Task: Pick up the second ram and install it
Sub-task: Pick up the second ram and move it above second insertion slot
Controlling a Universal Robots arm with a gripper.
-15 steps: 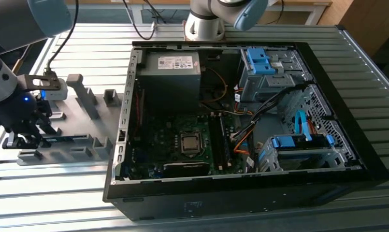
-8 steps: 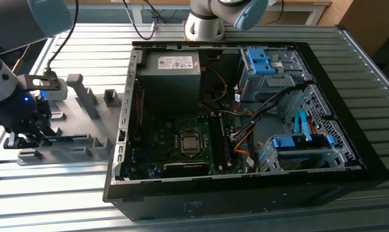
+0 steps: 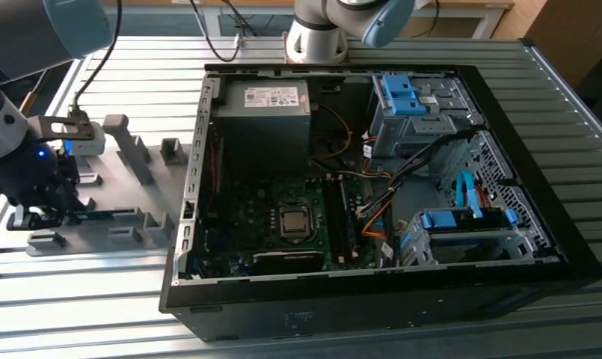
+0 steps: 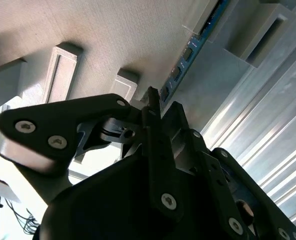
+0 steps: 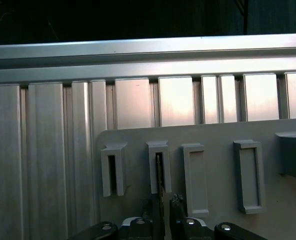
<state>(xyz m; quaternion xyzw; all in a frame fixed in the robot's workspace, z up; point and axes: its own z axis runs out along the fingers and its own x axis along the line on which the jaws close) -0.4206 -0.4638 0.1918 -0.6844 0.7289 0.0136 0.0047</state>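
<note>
ribbed metal table [image 3: 580, 142] — perhaps wooden furniture [image 3: 570, 30] behind

Uneven light covers my table [image 3: 151, 75] in the exterior view, but the inside of the open case [image 3: 271, 157] is dim. In the first wrist view the slats [image 5: 178, 100] glare whitish under a black band. In the second wrist view my gripper [image 4: 163, 102] looks nearly black against the pale, bright ground.

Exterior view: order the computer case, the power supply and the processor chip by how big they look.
Largest to smallest:
computer case
power supply
processor chip
The differences are plain, so nearness to the camera doesn't change the order.
</note>
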